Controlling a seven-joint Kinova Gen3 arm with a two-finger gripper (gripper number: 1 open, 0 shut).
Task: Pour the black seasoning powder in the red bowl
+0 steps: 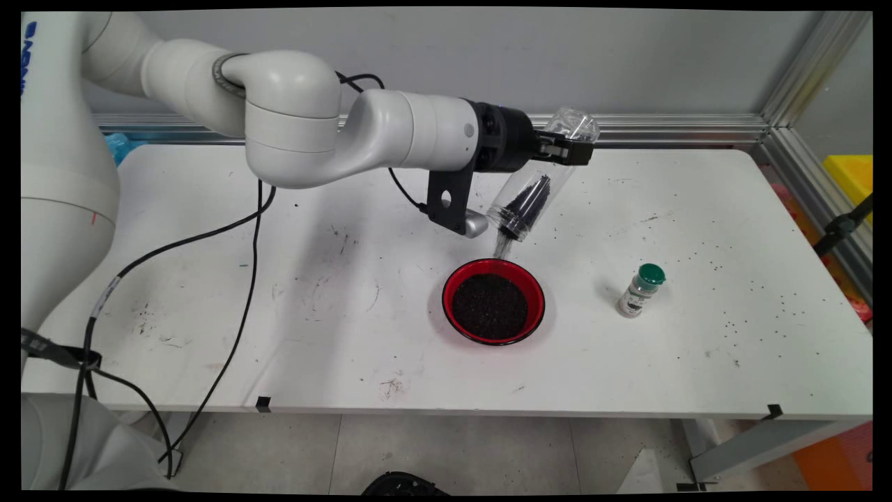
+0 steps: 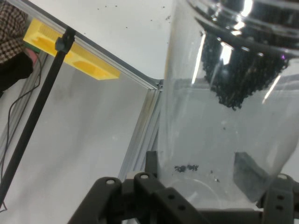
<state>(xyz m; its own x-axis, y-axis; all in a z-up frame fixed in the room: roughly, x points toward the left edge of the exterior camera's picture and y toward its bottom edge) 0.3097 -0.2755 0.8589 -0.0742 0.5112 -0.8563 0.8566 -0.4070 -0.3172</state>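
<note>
My gripper (image 1: 566, 148) is shut on a clear plastic jar (image 1: 540, 178), held tilted mouth-down above the table. Black grains lie heaped at the jar's mouth and a thin stream of them (image 1: 502, 245) falls out. Right below stands a red bowl (image 1: 535, 293) filled with the same black grains (image 1: 489, 305). In the hand view the clear jar (image 2: 224, 130) fills the right side between the fingers (image 2: 152, 170), with black grains (image 2: 238, 74) gathered toward its far end.
A small spice bottle with a green cap (image 1: 641, 290) stands upright to the right of the bowl. Loose black specks (image 1: 739, 307) lie scattered over the table's right part. Black cables (image 1: 237, 279) hang over the left side. A yellow bin (image 1: 851, 176) sits beyond the right edge.
</note>
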